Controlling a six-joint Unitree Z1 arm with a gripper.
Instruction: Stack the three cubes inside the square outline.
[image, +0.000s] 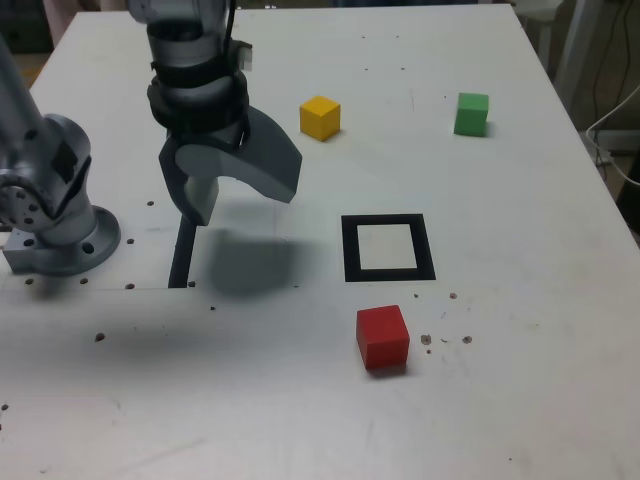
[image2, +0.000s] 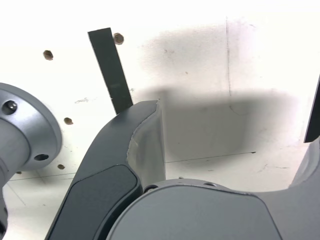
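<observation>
Currently: claw (image: 240, 185) spread wide and empty above black strip (image: 183, 250); red cube (image: 383, 337), yellow cube (image: 320, 117), green cube (image: 472, 113) apart around square outline (image: 388, 247) on bench (image: 520, 300).

a white tabletop (image: 520, 400) fills nearly the whole exterior view, matte, scuffed and dotted with small dark holes and specks; a thin seam (image: 140, 289) crosses it at that view's left. light falls from above and casts soft shadows. past the far right corner stand pale furniture legs (image: 560, 40) and a white cable (image: 612, 125)
</observation>
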